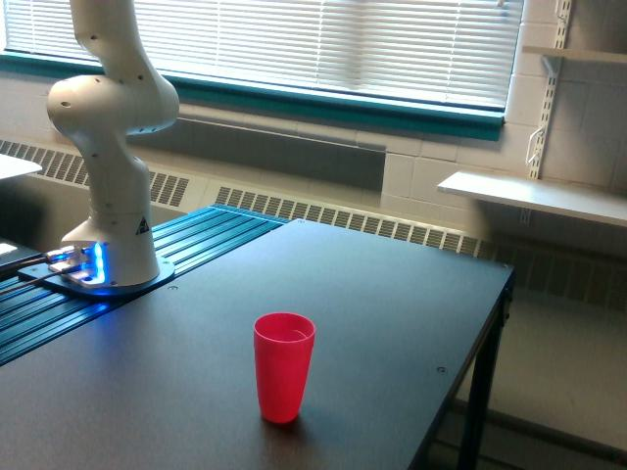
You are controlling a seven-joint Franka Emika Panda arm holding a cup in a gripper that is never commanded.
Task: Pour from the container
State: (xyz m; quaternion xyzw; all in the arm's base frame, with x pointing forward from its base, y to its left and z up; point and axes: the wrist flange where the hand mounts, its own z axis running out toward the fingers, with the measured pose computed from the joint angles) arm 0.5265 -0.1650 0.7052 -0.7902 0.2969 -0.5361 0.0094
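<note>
**Clerk:** Item one: red cup (pixel 284 365), upright, lower centre of the frame, standing alone on the dark surface (pixel 392 294). Appears empty, though you can't see far into it.

**Operator:** And the container?

**Clerk:** Not listed. No glass vessel shows anywhere in frame. Item two: arm (pixel 110 147), white, upper left; only base and lower links visible, the rest runs out past the top edge. Your claw is out of view, so I cannot tell how wide it stands or what it holds.

**Operator:** So how do I pour well?

**Clerk:** My judgement: bring the container down over the cup's mouth before you tilt, lip near the rim and centred. Tilt slowly; the cup looks light and narrow-footed, so a knock could tip it. Keep clear of its wall.

**Operator:** Anything else entered?

**Clerk:** Item three: window blinds (pixel 323 39), top. Item four: wall shelf (pixel 534 196), right. Both well apart from the cup.
</note>
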